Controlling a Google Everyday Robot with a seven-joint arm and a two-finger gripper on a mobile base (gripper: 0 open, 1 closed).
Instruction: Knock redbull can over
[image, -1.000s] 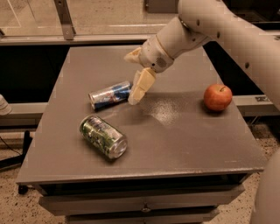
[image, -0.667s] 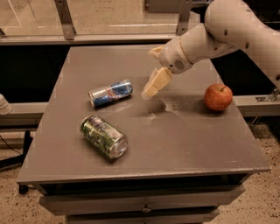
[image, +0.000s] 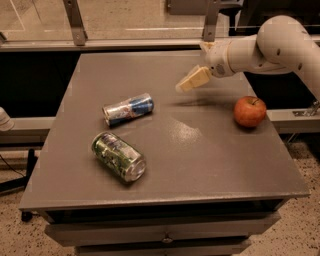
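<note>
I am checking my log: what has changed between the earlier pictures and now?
The gripper moved right in the view and farther back over the table, away from the redbull can; nothing was grasped or released. The redbull can, green can and apple stayed put, both cans on their sides.

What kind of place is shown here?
Probably a robot test area in an office or lab: a grey table on speckled floor, a glass partition behind, and a pincer hanging above the table's far side.

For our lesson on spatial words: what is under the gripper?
The gripper hangs over the table, at its far side, between the lying redbull can and the apple. Under it: only bare tabletop and its shadow. Nothing hides that spot.
</note>
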